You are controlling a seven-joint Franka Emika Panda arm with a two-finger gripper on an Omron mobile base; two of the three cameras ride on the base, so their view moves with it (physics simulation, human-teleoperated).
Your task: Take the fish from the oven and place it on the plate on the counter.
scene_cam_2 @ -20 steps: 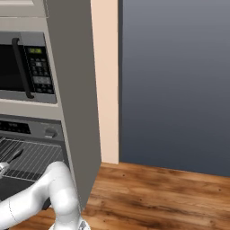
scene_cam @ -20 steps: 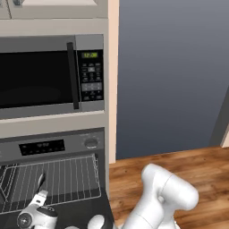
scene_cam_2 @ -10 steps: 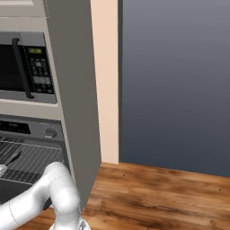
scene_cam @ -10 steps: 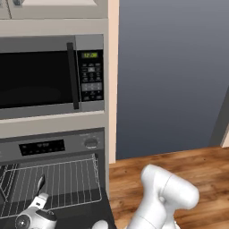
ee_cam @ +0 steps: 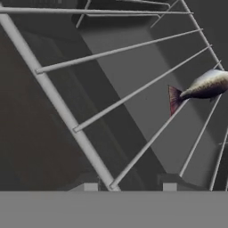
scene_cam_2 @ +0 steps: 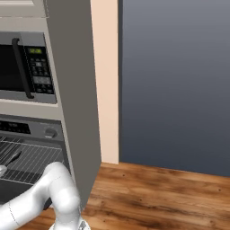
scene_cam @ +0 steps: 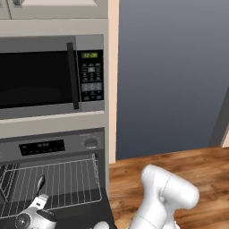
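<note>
The gripper [scene_cam: 39, 197] is low at the front of the open oven [scene_cam: 53, 147], just over the front part of the wire rack [scene_cam: 67, 181], and the hand view shows its two dark tips [ee_cam: 90, 187] standing apart with rack bars between them and nothing in their grasp; how wide they stand, or whether they are closing, I cannot tell. The fish [ee_cam: 202, 87] lies on the rack off to one side of the gripper's line, its reddish tail pointing towards the middle of the hand view and its body running off that view's right edge, so it is not between the tips yet. In the left base view a slim dark shape on the rack [scene_cam: 40, 183] just beyond the hand looks like the fish, around the middle of the rack's depth and towards its left side. To do this step well, the hand should likely shift sideways until the fish's body, not the thin tail, sits midway between the tips, then come down with the tips straddling it across its narrow width, taking care that they slip between bars rather than land on one. A grasp on the tail alone would probably let it swing or slip. As for containers, the oven holds the rack, and the rack carries the fish alone, as far as can be seen.
</note>
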